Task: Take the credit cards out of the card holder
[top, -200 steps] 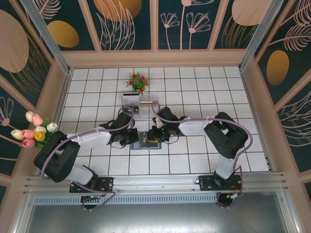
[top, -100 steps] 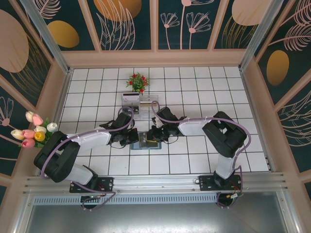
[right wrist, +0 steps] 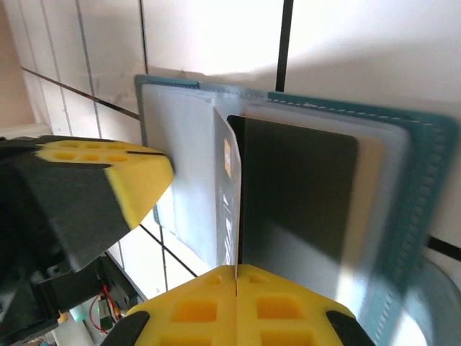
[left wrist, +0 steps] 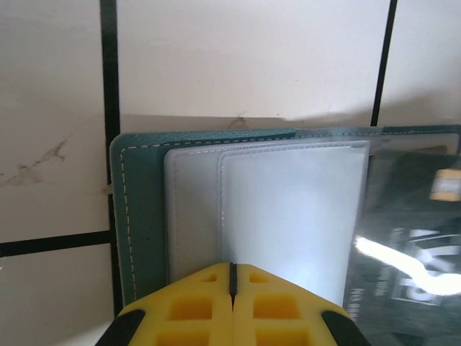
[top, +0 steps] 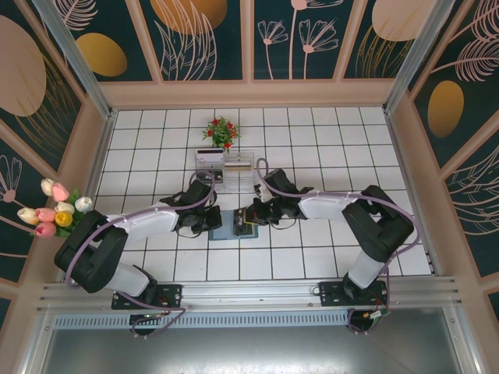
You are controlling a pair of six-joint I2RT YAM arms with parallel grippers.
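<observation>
The teal card holder (top: 227, 232) lies open on the white tiles between both arms, and its stitched edge (left wrist: 137, 209) and pale inner pockets (left wrist: 288, 209) are close up in the left wrist view. My left gripper (left wrist: 232, 268) is shut, with its yellow tips down on the pale pocket. My right gripper (right wrist: 236, 269) is shut on a grey credit card (right wrist: 226, 205) with a gold chip, which stands on edge above the holder (right wrist: 421, 187). A dark card (right wrist: 299, 194) lies flat in the right half. The left fingers (right wrist: 108, 173) press the far flap.
A clear acrylic rack (top: 226, 167) stands just behind the holder, with a small red-flowered plant (top: 221, 131) beyond it. A bunch of tulips (top: 56, 206) leans at the left wall. Wooden walls ring the tiled floor (top: 327, 140).
My right gripper has closed on the grey card and drawn back to the right, tipping the card up on edge. The left gripper has stayed shut on the holder.
</observation>
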